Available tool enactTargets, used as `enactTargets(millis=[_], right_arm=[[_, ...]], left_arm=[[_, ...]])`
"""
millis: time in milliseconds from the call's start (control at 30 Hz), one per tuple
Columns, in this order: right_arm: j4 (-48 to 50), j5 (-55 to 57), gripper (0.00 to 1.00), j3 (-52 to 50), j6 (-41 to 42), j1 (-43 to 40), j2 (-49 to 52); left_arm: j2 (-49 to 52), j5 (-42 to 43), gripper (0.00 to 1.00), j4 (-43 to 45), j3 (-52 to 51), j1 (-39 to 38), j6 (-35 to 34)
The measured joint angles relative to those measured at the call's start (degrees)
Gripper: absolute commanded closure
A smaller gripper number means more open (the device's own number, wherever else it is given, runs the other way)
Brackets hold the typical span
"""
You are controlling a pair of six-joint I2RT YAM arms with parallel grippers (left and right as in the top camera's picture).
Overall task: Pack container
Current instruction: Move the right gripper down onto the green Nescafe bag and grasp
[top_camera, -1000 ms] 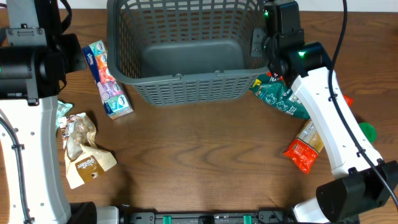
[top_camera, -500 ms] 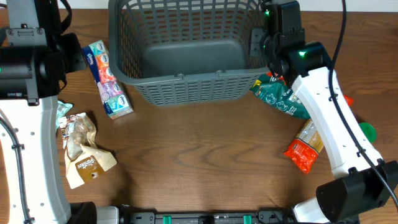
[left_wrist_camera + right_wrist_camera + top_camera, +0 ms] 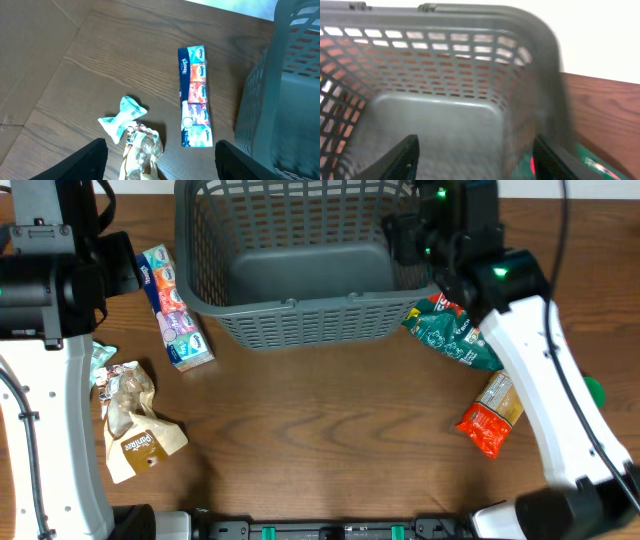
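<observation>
The container [image 3: 300,303], a large dark-grey slotted basket, stands at the table's back middle with nothing in it. In the right wrist view its inside and right wall [image 3: 540,75] fill the frame, blurred. My right gripper [image 3: 405,235] [image 3: 477,165] hovers open and empty over that right wall. At the far left, apart from the basket, my left gripper [image 3: 118,260] [image 3: 162,165] is open and empty above a crumpled tan bag [image 3: 142,155] [image 3: 135,425].
A long tissue pack [image 3: 172,305] [image 3: 195,97] lies left of the basket. A small pale-teal wrapper [image 3: 122,117] lies beside the tan bag. Right of the basket are a green bag [image 3: 455,335], a red-orange packet [image 3: 490,420] and a green round thing [image 3: 592,392].
My right gripper has risen a little from the basket's right rim, where it already was, and its jaws have opened. The left arm has barely moved.
</observation>
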Motion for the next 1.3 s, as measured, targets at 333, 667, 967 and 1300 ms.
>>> enactTargets(millis=[333,667,967,1300], right_arm=[[-15.63,11.87,0.01,1.05,12.20,-12.44,-11.02],[-24.30,3.50,0.01,1.09,14.84,-30.69,-8.17],[-25.14,-12.87,0.01,1.11,12.55,-36.65,5.07],[-23.96,-16.35,0.01,1.11,10.14,-36.65,20.48]], left_arm=[[0.00,-0.02,0.30,0.00,0.00,0.00,0.00],[0.00,0.00,0.30,0.00,0.00,0.00,0.00],[0.00,0.00,0.29,-0.28,0.00,0.00,0.00],[0.00,0.00,0.29,-0.70,0.00,0.00,0.00]])
